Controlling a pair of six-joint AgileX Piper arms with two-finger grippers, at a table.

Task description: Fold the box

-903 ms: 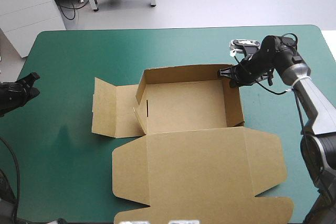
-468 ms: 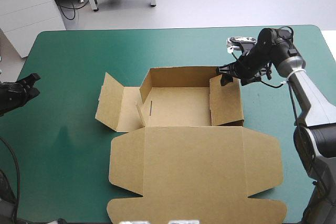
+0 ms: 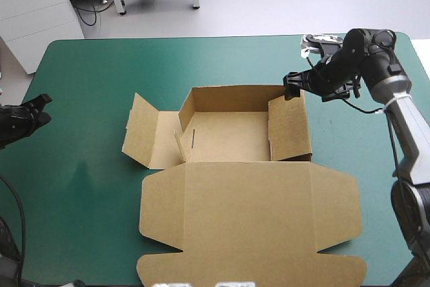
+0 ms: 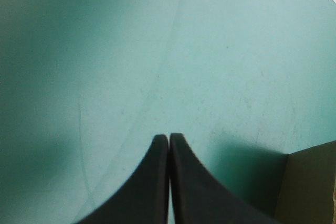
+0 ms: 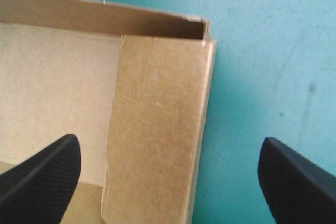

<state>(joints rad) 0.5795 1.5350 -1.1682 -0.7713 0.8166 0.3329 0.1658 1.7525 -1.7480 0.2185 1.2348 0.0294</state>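
box [image 3: 232,132] partly raised, lid [image 3: 248,220] flat, on teal-green cover [image 3: 87,99]

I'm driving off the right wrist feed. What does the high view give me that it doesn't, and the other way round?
Only the high view: the lid lying flat toward the near edge, the left side flap splayed outward, and the left gripper at the left edge of the teal-green cover, clear of the box. Only the right wrist view: the far right corner up close, with the black fingers wide apart either side of the right wall panel. Both: box, cover, and the right gripper at that corner.
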